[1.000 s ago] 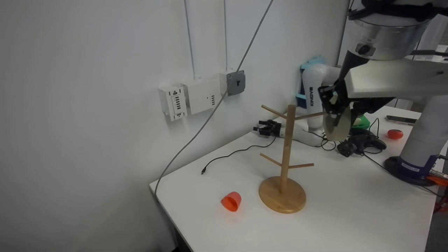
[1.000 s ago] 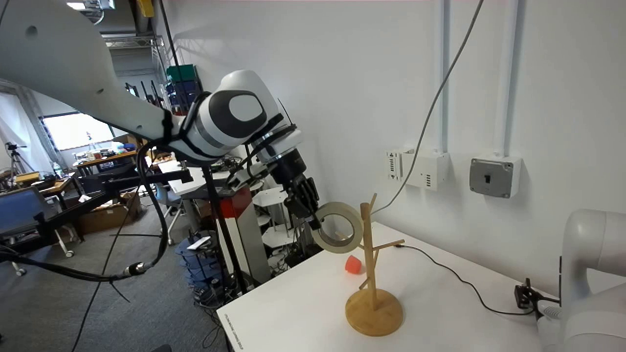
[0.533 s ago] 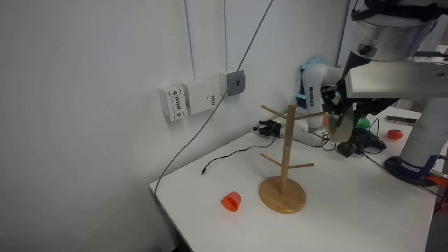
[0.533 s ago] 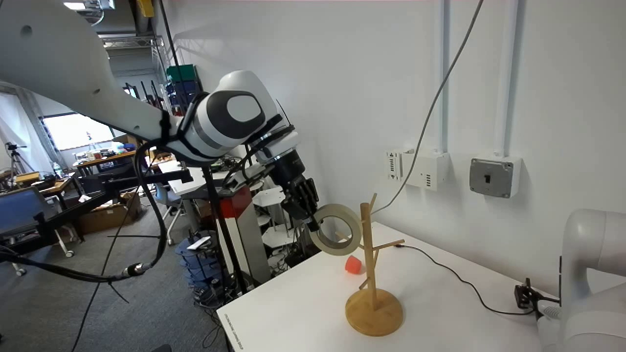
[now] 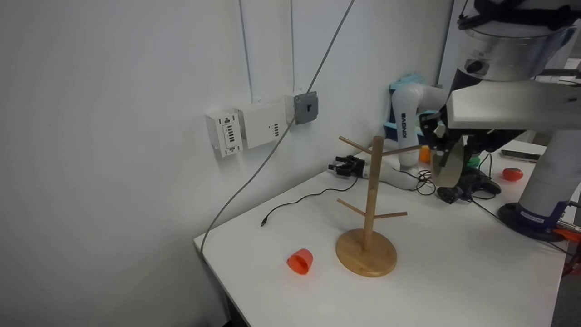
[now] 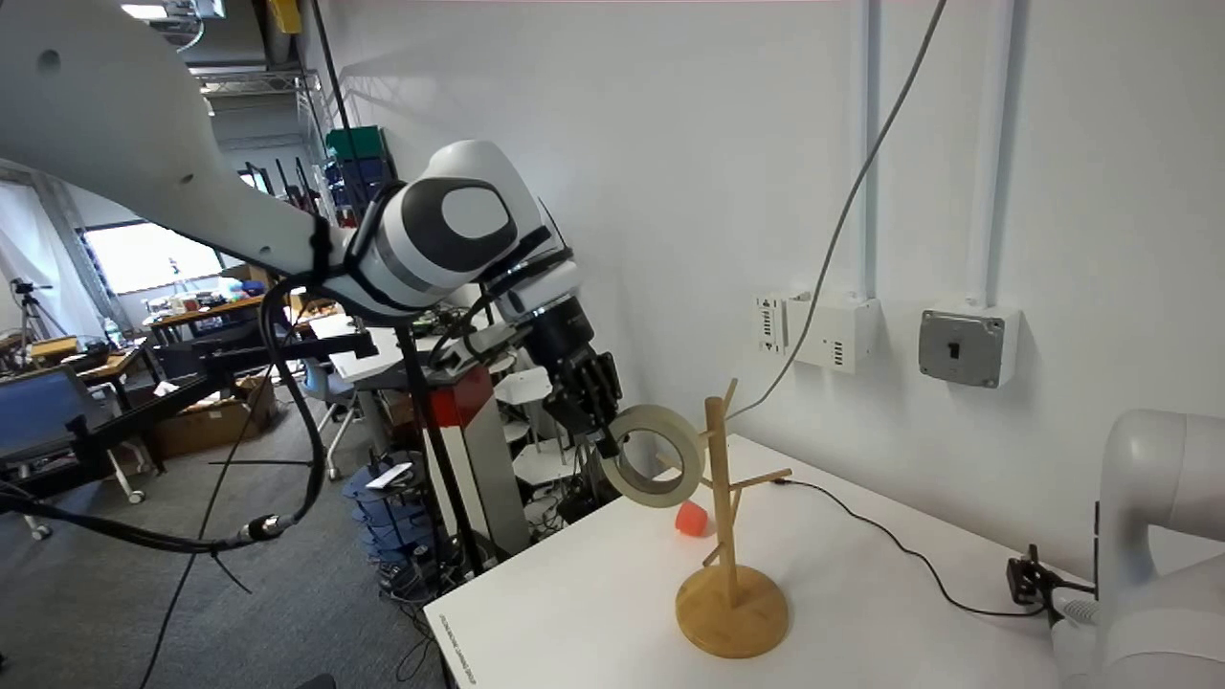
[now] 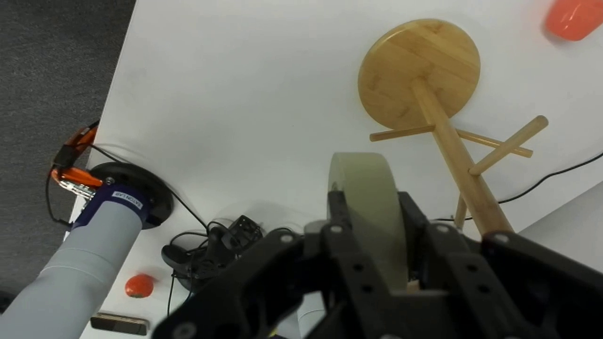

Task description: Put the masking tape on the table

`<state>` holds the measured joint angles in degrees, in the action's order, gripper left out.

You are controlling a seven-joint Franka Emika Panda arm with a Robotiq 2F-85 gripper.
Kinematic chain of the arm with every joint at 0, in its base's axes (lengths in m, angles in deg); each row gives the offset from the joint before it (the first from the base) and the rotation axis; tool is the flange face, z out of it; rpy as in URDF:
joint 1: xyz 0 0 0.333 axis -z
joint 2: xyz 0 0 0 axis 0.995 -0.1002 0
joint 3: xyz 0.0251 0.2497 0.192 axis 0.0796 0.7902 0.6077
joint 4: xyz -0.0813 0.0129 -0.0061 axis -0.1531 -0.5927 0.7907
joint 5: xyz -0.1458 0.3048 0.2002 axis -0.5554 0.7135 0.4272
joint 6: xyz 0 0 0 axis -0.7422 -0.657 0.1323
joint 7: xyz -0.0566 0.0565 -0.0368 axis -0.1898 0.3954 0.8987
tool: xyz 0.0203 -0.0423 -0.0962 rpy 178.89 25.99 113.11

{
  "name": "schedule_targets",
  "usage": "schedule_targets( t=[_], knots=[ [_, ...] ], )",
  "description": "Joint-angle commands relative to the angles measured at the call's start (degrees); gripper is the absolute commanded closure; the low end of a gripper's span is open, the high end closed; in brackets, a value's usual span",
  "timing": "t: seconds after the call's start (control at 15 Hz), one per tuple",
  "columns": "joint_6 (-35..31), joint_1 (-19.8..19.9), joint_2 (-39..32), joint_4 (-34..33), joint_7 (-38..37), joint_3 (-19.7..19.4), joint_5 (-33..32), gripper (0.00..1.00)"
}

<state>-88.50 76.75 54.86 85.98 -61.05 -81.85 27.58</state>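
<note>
My gripper (image 7: pixel 370 201) is shut on the masking tape (image 7: pixel 368 181), a cream-beige roll held on edge with one finger inside its hole and one outside. The tape also shows in both exterior views (image 5: pixel 447 170) (image 6: pixel 693 464), held in the air above the white table (image 5: pixel 463 272). The wooden stand (image 7: pixel 452 141) stands upright on the table beside the tape. In the wrist view a gap shows between tape and stand. In an exterior view the tape (image 6: pixel 660 492) overlaps the stand's upper pegs, which partly show through its hole.
An orange-red cup (image 5: pixel 300 261) lies on the table beyond the stand. A second white arm (image 5: pixel 408 122), black cables, a black controller (image 7: pixel 207 254), a red tomato-like object (image 7: pixel 139 286), a phone (image 7: pixel 119 324) and a grey-white arm base (image 7: pixel 141 188) are also on the table.
The gripper and the tape have moved slightly away from the stand's post. The tape stays held. The stand and the cup have not moved.
</note>
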Motion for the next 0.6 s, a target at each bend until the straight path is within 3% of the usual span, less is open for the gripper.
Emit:
schedule_targets(
  t=[0.0, 0.53],
  knots=[
    [2.9, 1.1, 2.1, 0.7, 0.3, 1.3, 1.3, 0.93],
    [7.6, 0.9, 2.5, 0.4, 6.8, 1.9, 8.8, 0.93]
  ],
)
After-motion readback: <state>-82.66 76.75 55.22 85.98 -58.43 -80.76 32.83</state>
